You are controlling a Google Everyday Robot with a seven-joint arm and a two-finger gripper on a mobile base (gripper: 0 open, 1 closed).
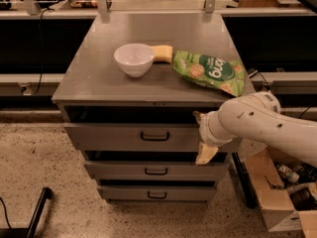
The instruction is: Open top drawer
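Observation:
The top drawer (119,137) is the wide grey front just under the cabinet top, with a small dark loop handle (155,136) at its centre. A dark gap shows above it. My gripper (202,136) is at the right end of this drawer front, to the right of the handle. Its tan fingers (206,153) stand apart, one at the upper edge of the front and one at the lower edge. My white arm (257,123) reaches in from the right.
Two lower grey drawers (156,171) sit below. On the cabinet top (99,83) are a white bowl (133,58), a yellow object behind it, and a green snack bag (210,71). A cardboard box (277,192) stands on the floor at right.

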